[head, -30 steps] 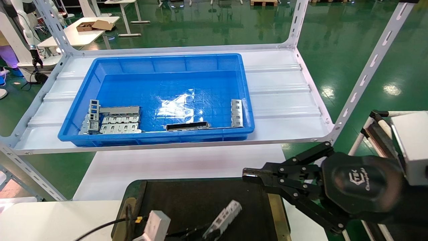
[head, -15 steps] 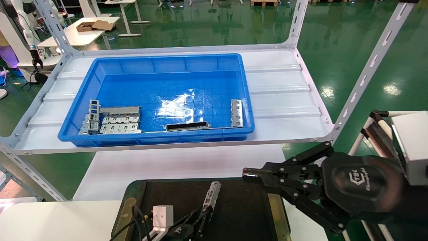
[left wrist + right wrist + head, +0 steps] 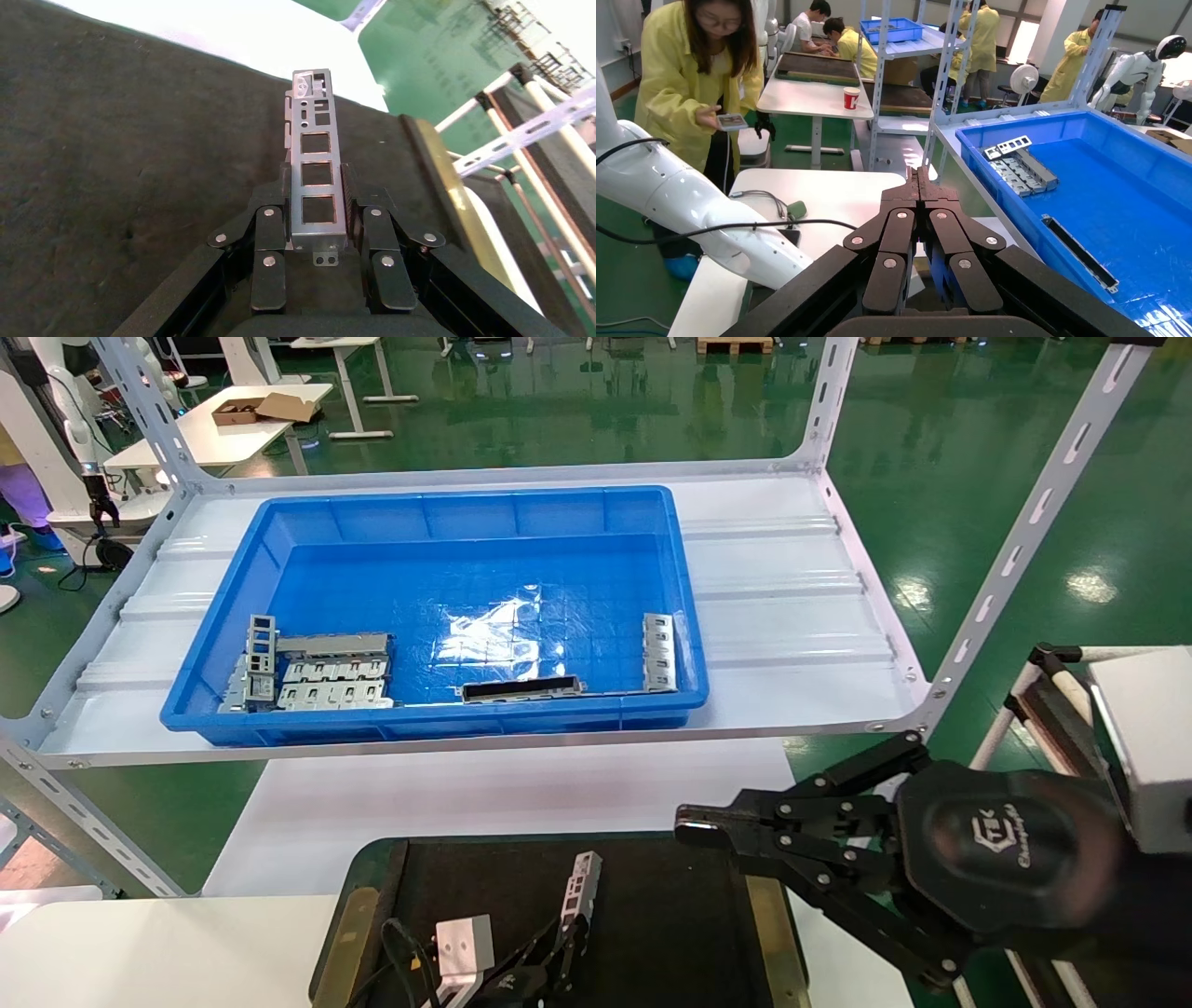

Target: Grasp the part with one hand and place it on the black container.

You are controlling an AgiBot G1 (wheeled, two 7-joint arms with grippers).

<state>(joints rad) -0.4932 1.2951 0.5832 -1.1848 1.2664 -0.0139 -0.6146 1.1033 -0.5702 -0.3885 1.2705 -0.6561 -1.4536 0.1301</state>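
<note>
a: fig. legend, panel one. what changed over the last second?

b: a second ago the part (image 3: 579, 884) lay tilted toward the right of the black container (image 3: 689, 915). now i have it turned nearly in line with the tray's depth and a little left of where it was. the left gripper (image 3: 570, 938) has come down with it. i judge this the lowering stage; release is not yet done.

a: claw state?

b: the fingers (image 3: 270, 242) are closed narrowly on the part's (image 3: 315, 179) lower end, one per long edge. it juts out past the fingertips, over the tray's (image 3: 105, 161) floor. whether its far tip touches the floor i cannot tell.

a: materials?

b: the part is thin silver sheet metal, slim, with a row of square cut-outs and folded edges. the tray floor is matte, dark and slightly grainy, with a brass-coloured strip (image 3: 443, 179) on the side rim.

a: the other arm?

b: the right gripper (image 3: 698, 823) is parked over the tray's far right corner, its fingers pressed together on nothing. more metal pieces lie in the blue bin (image 3: 447, 514) on the shelf.
</note>
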